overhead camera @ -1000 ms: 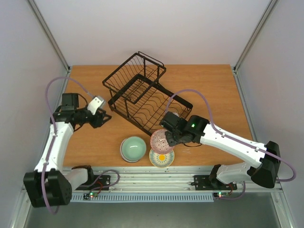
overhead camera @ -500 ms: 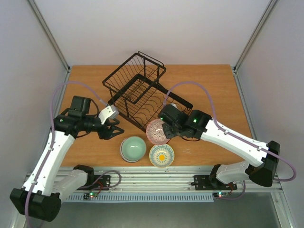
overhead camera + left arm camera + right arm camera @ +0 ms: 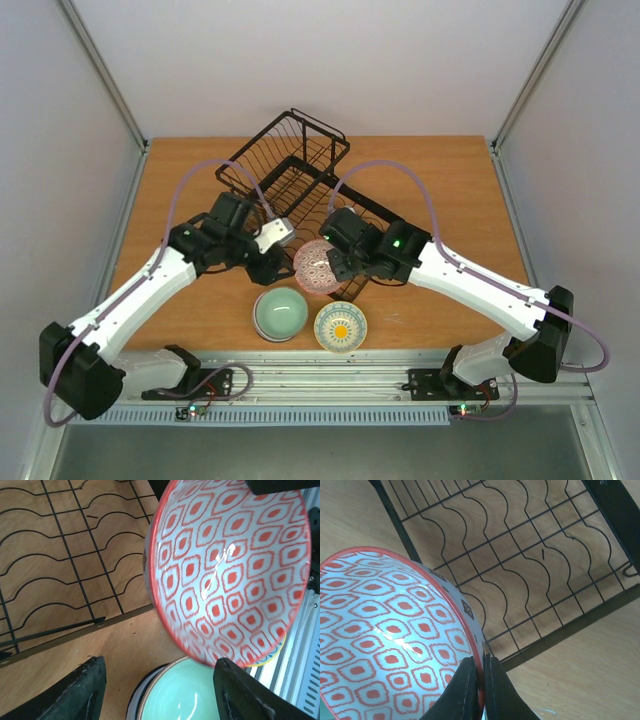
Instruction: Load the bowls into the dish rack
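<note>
My right gripper point(image 3: 336, 268) is shut on the rim of the pink-red patterned bowl point(image 3: 317, 267) and holds it tilted in the air at the near edge of the black wire dish rack point(image 3: 290, 190). In the right wrist view the fingers point(image 3: 481, 680) pinch that bowl's rim point(image 3: 385, 645) above the rack's wire base point(image 3: 530, 570). My left gripper point(image 3: 274, 262) is open and empty, just left of the held bowl point(image 3: 230, 570) and above the mint green bowl point(image 3: 280, 312) point(image 3: 190, 695). The white bowl with a yellow centre point(image 3: 340, 327) sits on the table beside it.
A dark-and-white rim point(image 3: 131, 700) shows under the mint bowl; I cannot tell what it belongs to. The rack's raised basket section point(image 3: 285, 150) is at the back. The table's near edge rail point(image 3: 320, 375) runs just below the bowls.
My left arm has swung right from the table's left side to beside the bowls. My right gripper has carried the pink-red bowl up and left, off the yellow-centred bowl, to the rack's near edge.
</note>
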Robot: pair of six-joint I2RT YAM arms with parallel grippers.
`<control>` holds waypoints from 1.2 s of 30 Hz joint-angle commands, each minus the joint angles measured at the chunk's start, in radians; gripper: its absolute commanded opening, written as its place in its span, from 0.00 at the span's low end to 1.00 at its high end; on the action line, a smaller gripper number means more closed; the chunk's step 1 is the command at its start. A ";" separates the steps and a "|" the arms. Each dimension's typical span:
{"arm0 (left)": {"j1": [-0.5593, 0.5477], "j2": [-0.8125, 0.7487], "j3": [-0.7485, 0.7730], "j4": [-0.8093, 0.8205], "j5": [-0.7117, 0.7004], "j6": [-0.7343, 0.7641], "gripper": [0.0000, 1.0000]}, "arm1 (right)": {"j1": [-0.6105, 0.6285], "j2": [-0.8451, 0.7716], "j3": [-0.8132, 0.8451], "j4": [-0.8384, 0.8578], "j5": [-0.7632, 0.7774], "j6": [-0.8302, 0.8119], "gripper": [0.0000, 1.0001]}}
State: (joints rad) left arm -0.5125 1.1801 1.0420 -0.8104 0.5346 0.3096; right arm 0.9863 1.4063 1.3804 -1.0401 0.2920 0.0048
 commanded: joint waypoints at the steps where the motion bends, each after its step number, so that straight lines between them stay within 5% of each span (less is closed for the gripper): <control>1: -0.065 0.052 0.043 0.100 -0.079 -0.050 0.60 | -0.005 0.001 0.046 0.057 -0.018 -0.033 0.01; 12: -0.113 0.160 0.137 0.115 -0.069 -0.062 0.57 | -0.002 -0.003 0.028 0.108 -0.064 -0.043 0.01; 14: -0.113 0.172 0.151 0.120 -0.066 -0.066 0.40 | 0.001 -0.006 0.021 0.114 -0.062 -0.044 0.01; 17: -0.117 0.209 0.166 0.105 -0.059 -0.066 0.02 | 0.002 -0.015 0.015 0.123 -0.051 -0.049 0.02; 22: -0.122 0.252 0.165 0.093 -0.076 -0.053 0.00 | 0.002 -0.034 0.011 0.126 -0.020 -0.060 0.02; 24: -0.122 0.251 0.157 0.107 -0.080 -0.049 0.00 | 0.002 -0.062 -0.010 0.136 0.010 -0.051 0.13; 27: -0.122 0.244 0.150 0.125 -0.050 -0.037 0.00 | -0.001 -0.157 -0.088 0.196 0.029 -0.024 0.61; 30: -0.122 0.240 0.148 0.143 0.006 -0.029 0.00 | -0.004 -0.277 -0.178 0.266 0.009 0.034 0.97; 36: -0.122 0.235 0.132 0.255 0.113 -0.054 0.01 | -0.009 -0.429 -0.308 0.366 -0.106 0.161 0.99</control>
State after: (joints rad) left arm -0.6300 1.4269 1.1824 -0.6956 0.5285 0.2661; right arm 0.9806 1.0271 1.1385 -0.7803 0.2558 0.0502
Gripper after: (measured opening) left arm 0.057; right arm 0.987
